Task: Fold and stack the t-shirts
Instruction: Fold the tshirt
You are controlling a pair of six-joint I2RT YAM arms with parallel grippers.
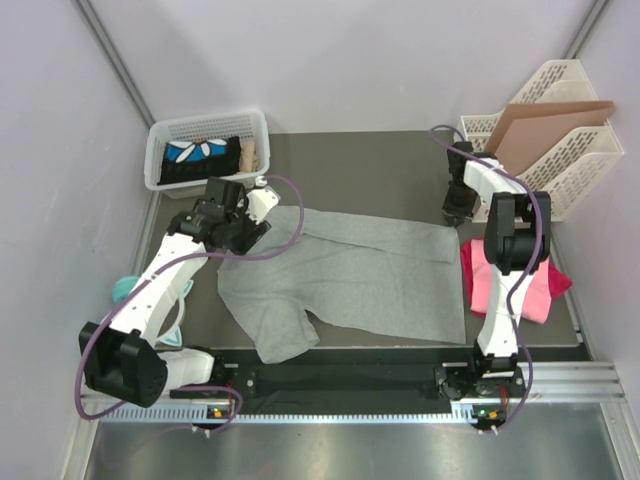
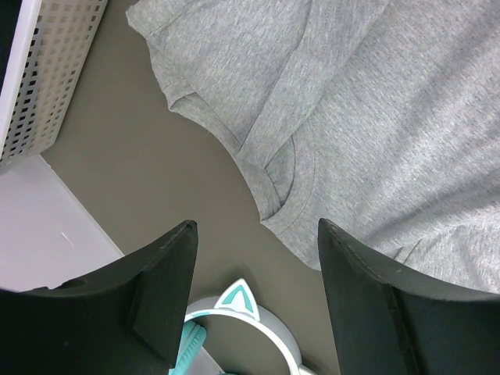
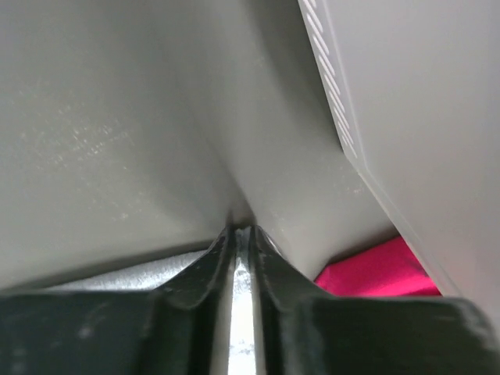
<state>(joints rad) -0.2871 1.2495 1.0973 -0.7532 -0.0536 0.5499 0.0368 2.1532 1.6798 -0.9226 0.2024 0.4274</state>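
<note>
Top view: the grey tee [image 1: 350, 275] lies spread on the table [image 1: 380, 170], with the pink tees [image 1: 500, 285] piled just right of it.

Left wrist: the left tool [image 2: 258, 230] gapes wide above the tee's left edge.

Right wrist: the right tool [image 3: 244, 233] is pinched narrow by the tee's far-right corner; I cannot tell if it has caught cloth.

Folding looks barely begun, and the next move probably calls for firm grips on both corners.

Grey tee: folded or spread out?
Mostly spread, not fully folded. The grey tee lies flat across the table, with one sleeve sticking out toward the near edge. Its far side is folded over in a strip.
</note>
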